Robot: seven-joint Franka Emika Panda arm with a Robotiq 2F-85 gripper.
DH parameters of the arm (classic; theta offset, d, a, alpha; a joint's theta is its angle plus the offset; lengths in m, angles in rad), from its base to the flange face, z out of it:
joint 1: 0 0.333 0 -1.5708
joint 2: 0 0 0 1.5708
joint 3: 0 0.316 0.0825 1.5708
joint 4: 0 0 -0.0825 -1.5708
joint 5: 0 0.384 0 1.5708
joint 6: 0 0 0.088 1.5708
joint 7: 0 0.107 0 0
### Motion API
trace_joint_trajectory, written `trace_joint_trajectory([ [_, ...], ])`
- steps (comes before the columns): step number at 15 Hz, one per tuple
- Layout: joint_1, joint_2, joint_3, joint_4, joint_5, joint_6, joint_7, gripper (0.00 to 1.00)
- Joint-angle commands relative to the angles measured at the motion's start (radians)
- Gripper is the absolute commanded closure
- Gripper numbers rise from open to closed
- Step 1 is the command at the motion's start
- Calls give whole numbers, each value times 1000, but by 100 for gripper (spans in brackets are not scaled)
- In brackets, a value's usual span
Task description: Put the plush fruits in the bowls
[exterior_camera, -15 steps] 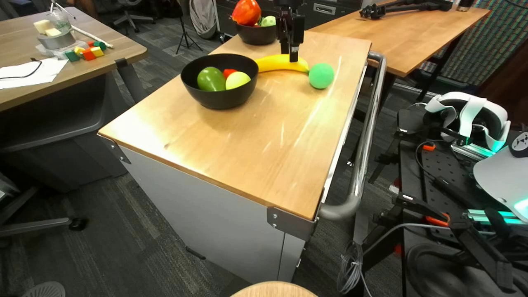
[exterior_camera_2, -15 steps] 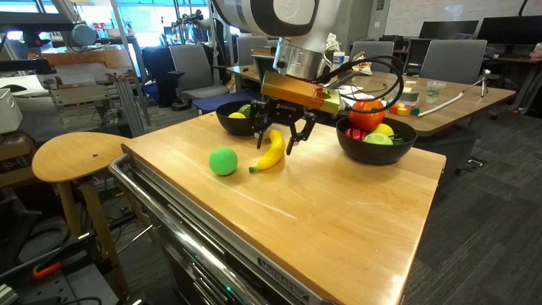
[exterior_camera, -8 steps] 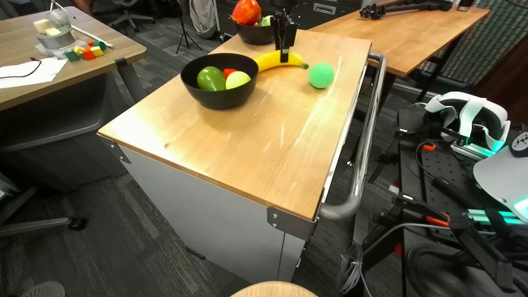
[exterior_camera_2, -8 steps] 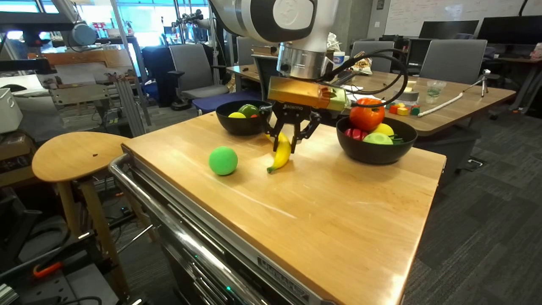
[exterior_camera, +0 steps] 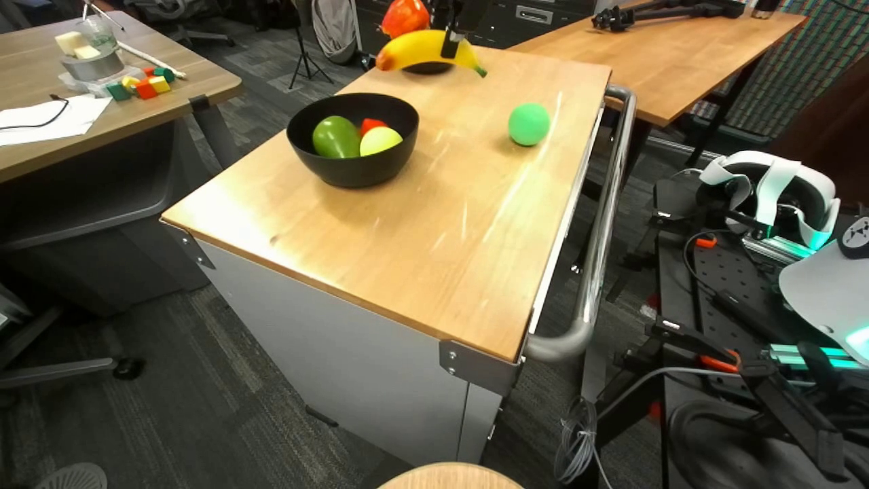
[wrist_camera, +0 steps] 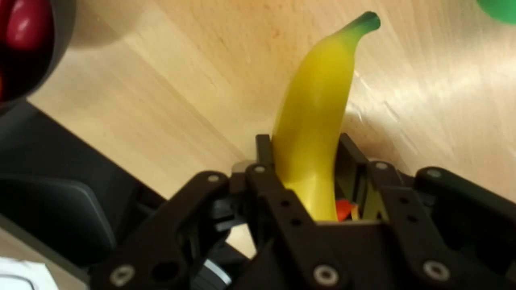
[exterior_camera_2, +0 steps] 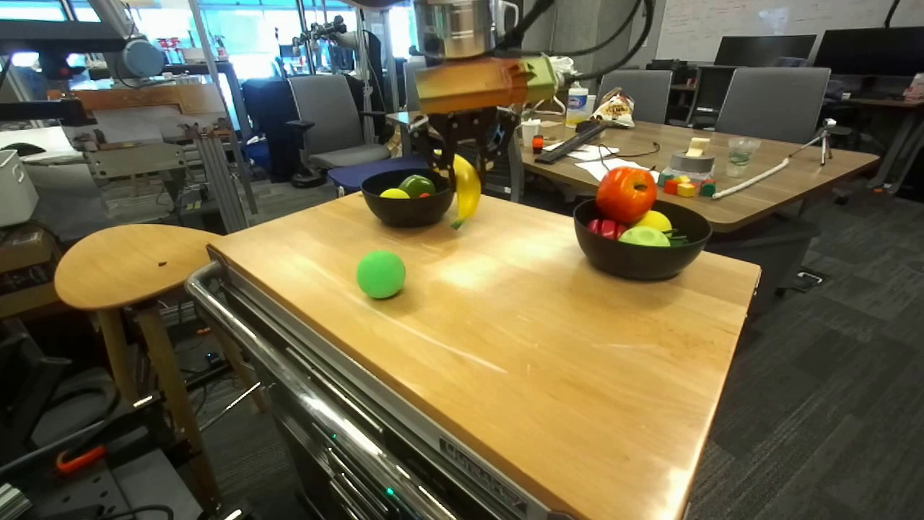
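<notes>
One banana [wrist_camera: 316, 117] aloft, fingers [wrist_camera: 264, 150] clamped on it: best centred low over the likely bowl [exterior_camera_2: 406, 215], left of centre in an exterior view, before release.

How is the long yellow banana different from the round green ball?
The long yellow banana curves, while the round green ball is a sphere. The banana is held up in the black two-fingered gripper; the ball sits on the wooden tabletop. Both show green, the banana only at one end.
</notes>
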State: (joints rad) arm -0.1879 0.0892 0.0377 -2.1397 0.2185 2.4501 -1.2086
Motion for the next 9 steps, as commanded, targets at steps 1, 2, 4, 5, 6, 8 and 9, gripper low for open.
trace_joint_trajectory([
  [1,68,-93,13,-56,175,106,-117,85],
  [2,91,-95,17,-47,234,123,-157,85],
  [4,139,-78,28,-16,346,146,-261,85],
  [5,158,-62,34,4,399,150,-317,85],
  [6,177,-42,39,24,394,138,-308,85],
  [8,201,-2,45,53,349,132,-264,85],
  [9,207,16,46,65,330,133,-251,85],
])
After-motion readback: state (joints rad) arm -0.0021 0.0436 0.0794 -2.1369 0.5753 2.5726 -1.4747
